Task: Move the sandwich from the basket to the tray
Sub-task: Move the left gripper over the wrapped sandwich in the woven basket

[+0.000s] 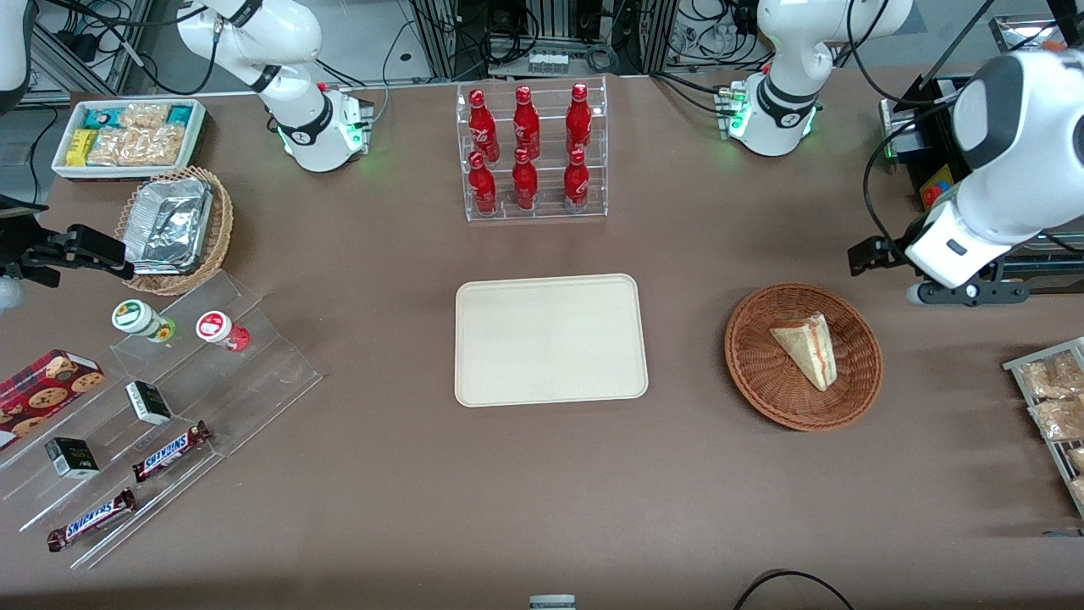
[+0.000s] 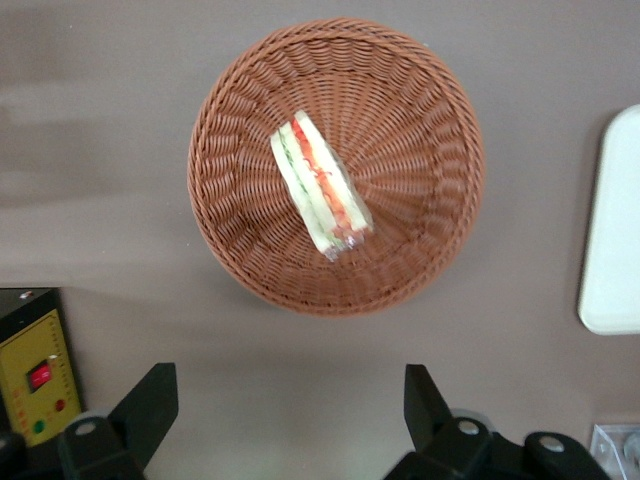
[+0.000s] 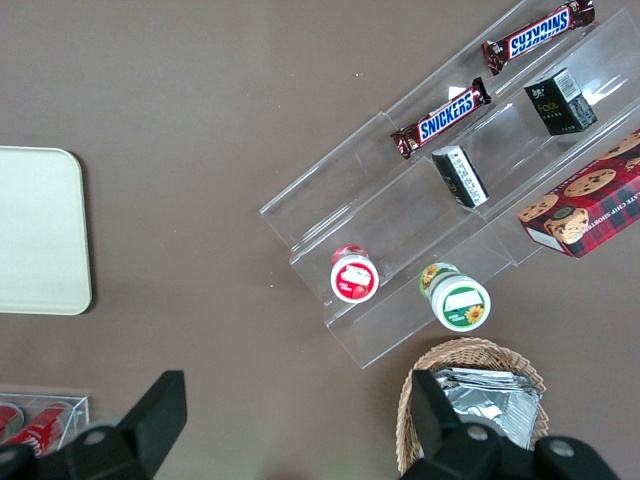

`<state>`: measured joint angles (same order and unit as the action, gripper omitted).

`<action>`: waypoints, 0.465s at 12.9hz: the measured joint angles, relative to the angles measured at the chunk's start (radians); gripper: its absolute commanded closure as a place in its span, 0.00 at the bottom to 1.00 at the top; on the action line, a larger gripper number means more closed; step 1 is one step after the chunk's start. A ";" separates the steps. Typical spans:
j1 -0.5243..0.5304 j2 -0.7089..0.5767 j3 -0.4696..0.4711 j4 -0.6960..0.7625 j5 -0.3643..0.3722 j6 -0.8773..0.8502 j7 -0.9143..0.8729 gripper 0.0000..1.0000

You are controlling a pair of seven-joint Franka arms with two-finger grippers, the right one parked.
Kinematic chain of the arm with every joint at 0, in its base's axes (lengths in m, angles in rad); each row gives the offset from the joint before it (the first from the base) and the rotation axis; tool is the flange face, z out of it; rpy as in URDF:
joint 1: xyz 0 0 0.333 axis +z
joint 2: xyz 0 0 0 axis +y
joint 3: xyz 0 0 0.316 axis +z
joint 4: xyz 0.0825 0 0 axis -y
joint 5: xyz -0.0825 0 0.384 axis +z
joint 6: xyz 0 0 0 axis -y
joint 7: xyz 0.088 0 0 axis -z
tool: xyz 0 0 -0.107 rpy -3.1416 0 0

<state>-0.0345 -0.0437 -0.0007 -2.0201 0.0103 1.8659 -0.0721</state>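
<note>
The sandwich [image 1: 807,347] [image 2: 320,185], a pale wedge with pink and green filling, lies in the reddish-brown wicker basket [image 1: 749,360] [image 2: 420,130]. The cream tray [image 1: 550,339] [image 2: 615,230] lies flat beside the basket, toward the parked arm's end, with nothing on it. My gripper [image 1: 872,252] [image 2: 290,400] hangs above the table, apart from the basket and a little farther from the front camera than it. Its fingers are spread wide, open, with only bare table between them.
A clear rack of red bottles [image 1: 533,152] stands farther from the front camera than the tray. A yellow control box [image 2: 35,380] sits near my gripper. Bagged snacks [image 1: 1054,398] lie at the working arm's end. A foil basket [image 1: 174,229], white bin [image 1: 127,135] and acrylic snack steps [image 1: 152,407] fill the parked arm's end.
</note>
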 measured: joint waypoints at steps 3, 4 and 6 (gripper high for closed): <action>-0.006 0.029 -0.005 -0.077 0.000 0.128 -0.177 0.00; -0.009 0.046 -0.006 -0.083 0.000 0.153 -0.222 0.00; -0.010 0.073 -0.006 -0.095 0.000 0.205 -0.293 0.00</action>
<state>-0.0447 0.0289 -0.0071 -2.1152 0.0102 2.0713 -0.3650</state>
